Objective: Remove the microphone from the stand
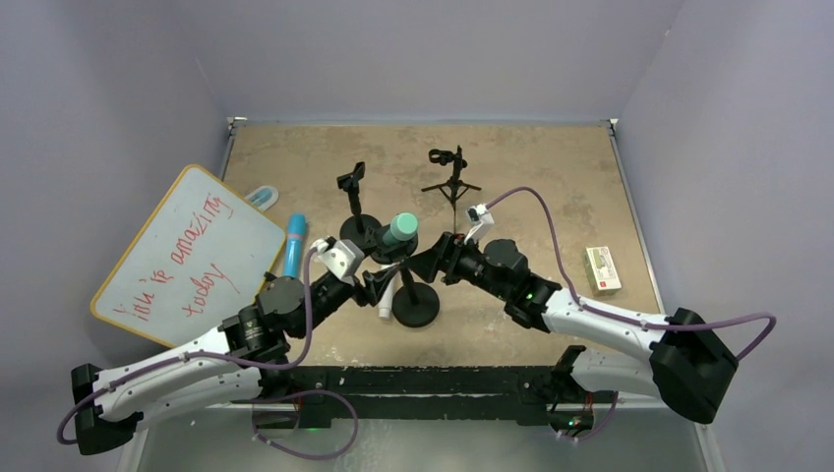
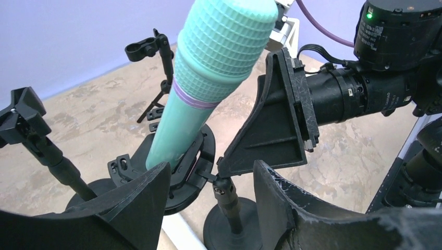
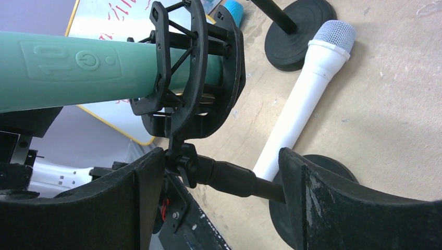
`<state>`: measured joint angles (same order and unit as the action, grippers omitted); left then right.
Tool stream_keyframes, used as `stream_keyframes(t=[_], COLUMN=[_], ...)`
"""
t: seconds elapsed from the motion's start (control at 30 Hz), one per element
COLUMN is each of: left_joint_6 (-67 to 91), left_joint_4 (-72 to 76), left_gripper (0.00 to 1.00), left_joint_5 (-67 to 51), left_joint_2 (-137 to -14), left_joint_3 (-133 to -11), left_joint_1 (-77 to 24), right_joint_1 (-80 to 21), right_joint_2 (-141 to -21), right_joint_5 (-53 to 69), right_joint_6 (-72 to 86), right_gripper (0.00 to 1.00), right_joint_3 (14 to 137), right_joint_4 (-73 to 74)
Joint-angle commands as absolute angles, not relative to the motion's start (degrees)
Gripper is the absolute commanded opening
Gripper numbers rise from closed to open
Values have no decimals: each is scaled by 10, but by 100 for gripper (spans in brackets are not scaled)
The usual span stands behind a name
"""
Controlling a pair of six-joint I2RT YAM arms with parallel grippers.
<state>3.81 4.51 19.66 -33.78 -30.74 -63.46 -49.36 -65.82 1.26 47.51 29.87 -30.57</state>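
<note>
Brown table (image 1: 551,177), purple walls around. Nearest, the left gripper (image 2: 211,172) is spread and holds nothing, close to the stand (image 1: 416,307). The right gripper (image 3: 220,152) is spread too, with the stand's stem between its fingers. The green microphone (image 2: 219,57) sits in the stand's clip (image 3: 193,78). Farther back is a small tripod (image 1: 452,182).

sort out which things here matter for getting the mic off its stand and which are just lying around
For the job:
teal microphone
its shock-mount stand

Just lying about:
white microphone
blue microphone
whiteboard
clip stand
tripod stand
small box
</note>
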Motion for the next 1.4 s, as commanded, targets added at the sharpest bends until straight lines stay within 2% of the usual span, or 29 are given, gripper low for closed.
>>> stream_keyframes(t=[0.0, 0.33, 0.53, 0.63, 0.73, 0.8, 0.9, 1.17, 1.37], left_joint_6=[3, -86, -120, -121, -117, -114, -111, -95, -73], left_joint_4=[87, 197, 253, 282, 314, 332, 338, 330, 334], left_gripper=[57, 59, 60, 53, 32, 23, 2, 0, 0], left_joint_5=[174, 183, 194, 203, 207, 217, 214, 172, 163], left_joint_2=[-357, -366, -437, -480, -509, -522, -530, -533, -533], left_joint_3=[-307, -269, -294, -304, -308, -309, -316, -321, -316], left_joint_1=[-637, -637, -636, -635, -631, -630, -629, -629, -629], right_joint_1=[-492, -492, -492, -492, -492, -492, -492, -492, -492], right_joint_2=[-679, -692, -692, -687, -679, -673, -663, -609, -602], right_joint_5=[12, 6, 7, 5, 1, 2, 2, 71, 54], right_joint_6=[440, 434, 430, 430, 432, 435, 440, 389, 377], right_gripper=[80, 80, 80, 80, 80, 80, 80, 83, 85], right_joint_3=[281, 280, 277, 275, 268, 264, 262, 296, 323], right_joint_4=[-210, -224, -213, -207, -202, -198, -195, -234, -222])
